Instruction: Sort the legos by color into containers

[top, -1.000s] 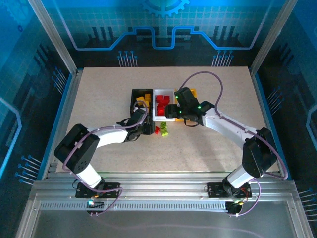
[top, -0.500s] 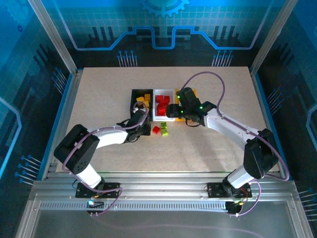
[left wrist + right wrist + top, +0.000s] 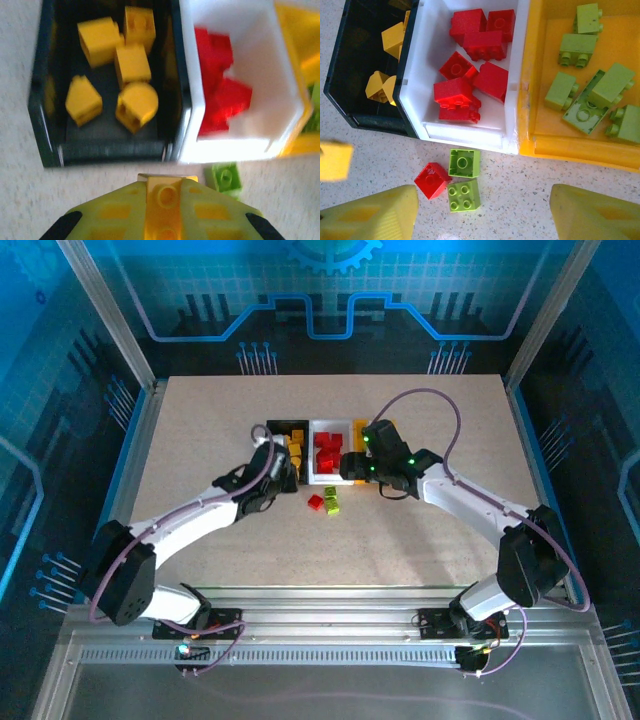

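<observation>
The left hand (image 3: 164,186) pinched a yellow brick (image 3: 163,210) just short of the black bin (image 3: 37,115), while the right hand (image 3: 482,217) hung wide open above one red brick (image 3: 432,180) and two green bricks (image 3: 464,163) lying on the table (image 3: 530,200) before the white bin (image 3: 465,132).

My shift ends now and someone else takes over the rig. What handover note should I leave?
Left gripper: shut on a yellow brick, in front of the black bin.
Right gripper: open, above the loose bricks.
Done: yellow bricks in the black bin, red bricks in the white bin, green bricks in the yellow bin.
Left: bin the held brick, then the loose red and two loose greens on the table before the white bin.
</observation>
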